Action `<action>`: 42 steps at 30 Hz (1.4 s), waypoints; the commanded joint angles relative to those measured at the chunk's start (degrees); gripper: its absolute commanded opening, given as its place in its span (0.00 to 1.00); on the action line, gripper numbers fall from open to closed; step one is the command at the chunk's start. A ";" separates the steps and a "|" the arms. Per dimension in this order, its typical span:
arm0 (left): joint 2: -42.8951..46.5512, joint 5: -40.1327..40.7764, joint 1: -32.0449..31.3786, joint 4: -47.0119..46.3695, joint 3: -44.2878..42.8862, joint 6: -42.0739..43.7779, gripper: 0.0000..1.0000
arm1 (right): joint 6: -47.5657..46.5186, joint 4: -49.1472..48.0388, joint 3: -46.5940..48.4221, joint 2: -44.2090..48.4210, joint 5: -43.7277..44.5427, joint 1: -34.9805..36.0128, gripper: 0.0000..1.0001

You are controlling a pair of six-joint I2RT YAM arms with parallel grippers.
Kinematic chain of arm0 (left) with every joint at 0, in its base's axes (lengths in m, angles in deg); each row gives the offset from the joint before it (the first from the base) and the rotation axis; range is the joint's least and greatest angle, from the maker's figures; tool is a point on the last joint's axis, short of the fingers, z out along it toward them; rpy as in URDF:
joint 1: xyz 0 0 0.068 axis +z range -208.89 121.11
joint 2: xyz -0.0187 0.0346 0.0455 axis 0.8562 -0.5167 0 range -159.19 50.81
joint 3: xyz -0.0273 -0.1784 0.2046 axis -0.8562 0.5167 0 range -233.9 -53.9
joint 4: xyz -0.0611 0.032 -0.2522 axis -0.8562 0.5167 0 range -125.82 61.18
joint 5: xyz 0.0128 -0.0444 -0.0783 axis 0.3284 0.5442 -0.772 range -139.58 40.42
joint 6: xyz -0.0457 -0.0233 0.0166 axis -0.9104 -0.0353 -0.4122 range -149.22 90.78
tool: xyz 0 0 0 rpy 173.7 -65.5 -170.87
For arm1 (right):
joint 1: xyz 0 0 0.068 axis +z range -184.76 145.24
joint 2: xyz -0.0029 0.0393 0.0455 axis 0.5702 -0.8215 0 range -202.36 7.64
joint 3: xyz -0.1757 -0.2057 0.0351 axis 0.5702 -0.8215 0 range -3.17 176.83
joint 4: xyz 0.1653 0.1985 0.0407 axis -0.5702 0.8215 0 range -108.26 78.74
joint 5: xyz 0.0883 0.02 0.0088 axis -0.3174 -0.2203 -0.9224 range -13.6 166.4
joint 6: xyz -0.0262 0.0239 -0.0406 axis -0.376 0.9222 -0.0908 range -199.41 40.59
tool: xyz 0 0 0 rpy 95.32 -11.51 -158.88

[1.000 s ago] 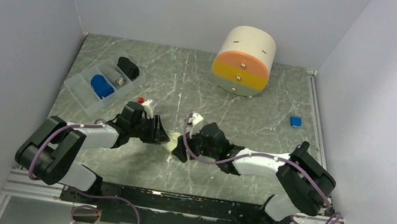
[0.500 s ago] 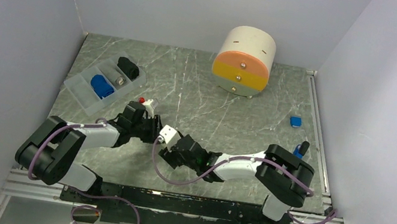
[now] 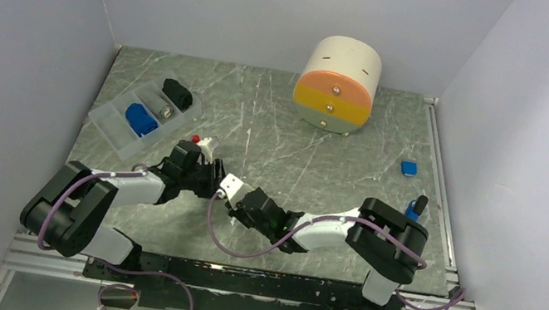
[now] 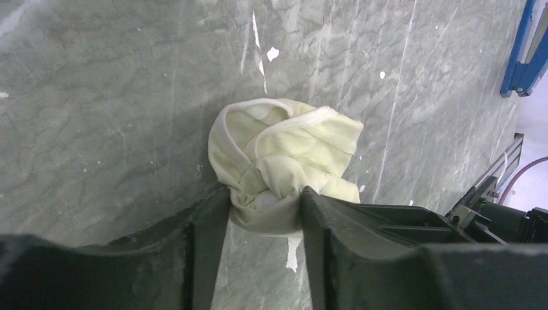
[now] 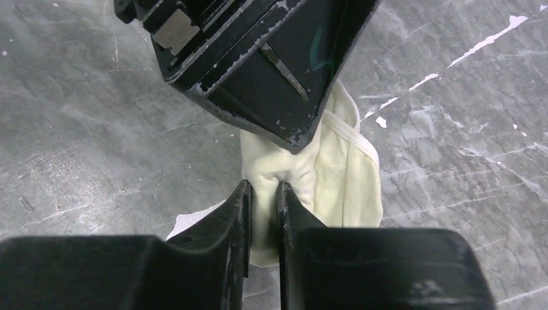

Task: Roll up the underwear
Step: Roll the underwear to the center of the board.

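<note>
Two grippers: both on one pale cream-yellow cloth underwear (image 4: 284,152), bunched on the grey marbled table (image 4: 97,97).
Left gripper (image 4: 265,200): half-wide, clamping the bunch's near end.
Right gripper (image 5: 263,194): swung in beside the left, just narrowed from wide to a tight pinch on a fold.
Meaning: probably a fresh grip to tighten the roll, which looks loose.
Blue underwear: royal blue cloth roll (image 3: 141,119) lies in the clear plastic tray (image 3: 111,128).
</note>
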 commanded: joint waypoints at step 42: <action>-7.05 3.20 0.43 -3.90 -1.58 -9.02 0.33 | 37.49 -18.22 -6.94 -5.32 -46.49 -23.86 0.40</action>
